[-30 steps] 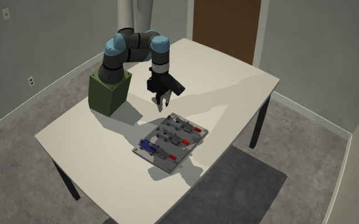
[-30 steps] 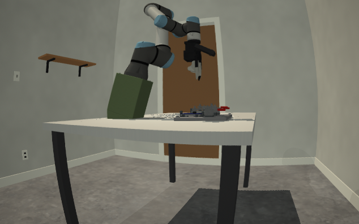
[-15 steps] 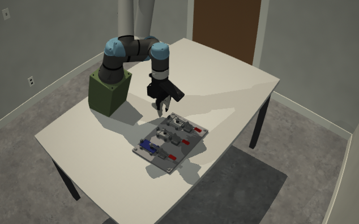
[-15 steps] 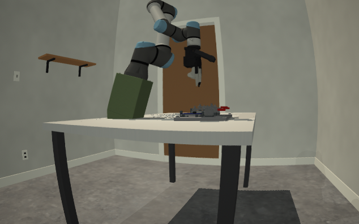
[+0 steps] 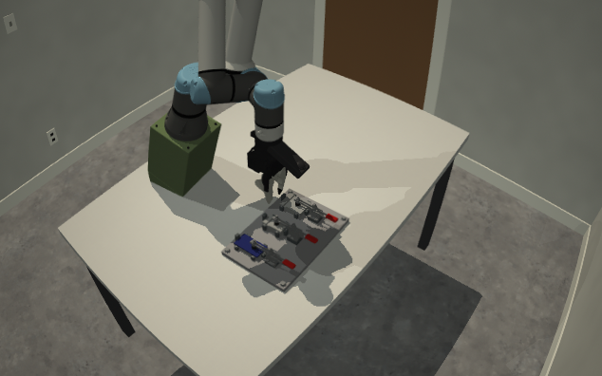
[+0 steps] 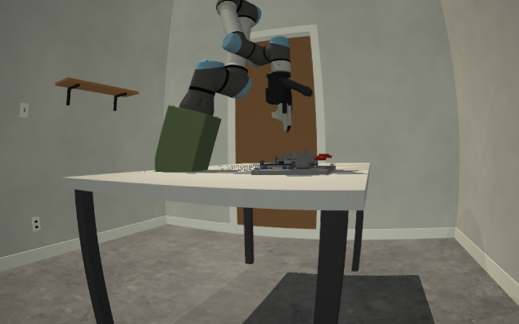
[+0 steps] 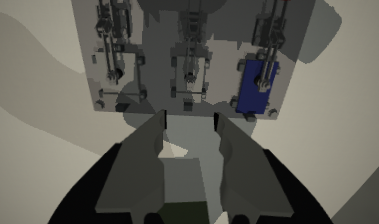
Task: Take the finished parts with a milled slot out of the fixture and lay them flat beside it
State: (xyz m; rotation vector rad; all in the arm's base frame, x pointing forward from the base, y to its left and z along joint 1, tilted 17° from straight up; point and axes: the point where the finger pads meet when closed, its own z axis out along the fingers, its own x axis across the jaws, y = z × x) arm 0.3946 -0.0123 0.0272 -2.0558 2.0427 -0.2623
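Note:
The fixture plate [image 5: 306, 253] [image 6: 286, 173] [image 7: 160, 30] lies on the table with three clamp stations. The blue blank [image 5: 247, 245] [image 7: 248, 90] sits in the station at the right of the wrist view, under its clamp arm. A wide grey part [image 7: 127, 75] sits in the left station and a narrower grey part [image 7: 198, 85] in the middle one, each with a clamp arm reaching over it. Their slots cannot be made out. My gripper [image 5: 273, 191] [image 6: 287, 130] [image 7: 190, 112] is open and empty, pointing down above the fixture's edge on the robot-base side.
Red clamp handles [image 5: 331, 217] [image 5: 311, 238] [image 5: 289, 264] stand on the side away from the robot base. Locating pins surround each station. The green base block [image 5: 182, 163] [image 6: 186, 141] stands on the table [image 5: 147, 266] behind the gripper. Shadows darken much of the plate.

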